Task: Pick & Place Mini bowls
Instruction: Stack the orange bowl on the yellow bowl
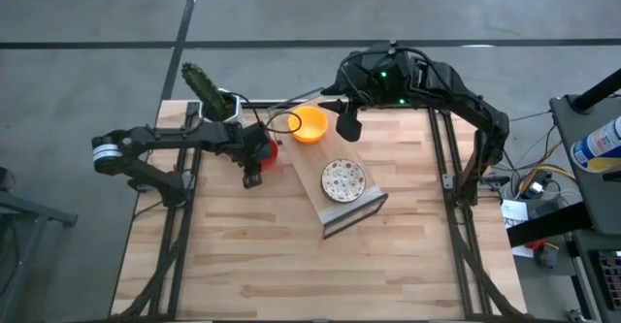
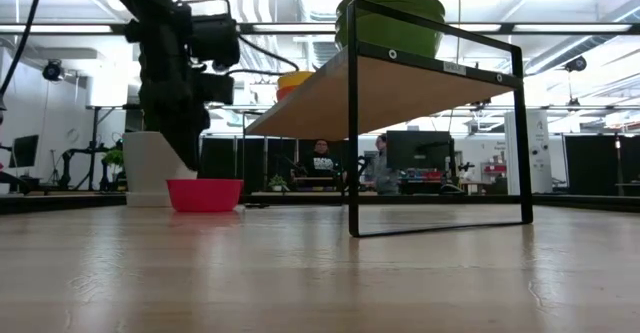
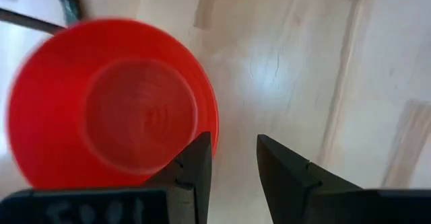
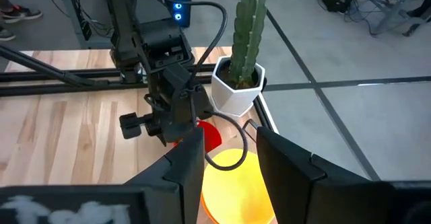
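Observation:
A plain red mini bowl (image 3: 111, 106) stands upright on the table (image 1: 291, 265), next to the white cactus pot (image 1: 221, 103). My left gripper (image 3: 234, 167) hangs open just above it, pointing down. One finger (image 3: 195, 167) is over the bowl's rim and the other is over bare wood. An orange-yellow mini bowl (image 1: 310, 124) and a white red-speckled one (image 1: 343, 180) sit on a wooden shelf (image 1: 309, 168). My right gripper (image 1: 347, 126) waits open, high over the orange-yellow bowl (image 4: 236, 183).
The shelf is a board on a black metal frame (image 2: 352, 123), standing mid-table to the right of the red bowl (image 2: 204, 194). The cactus (image 4: 248, 22) rises behind the red bowl at the far left. Bare wood lies along the near half of the table. People sit in the room beyond.

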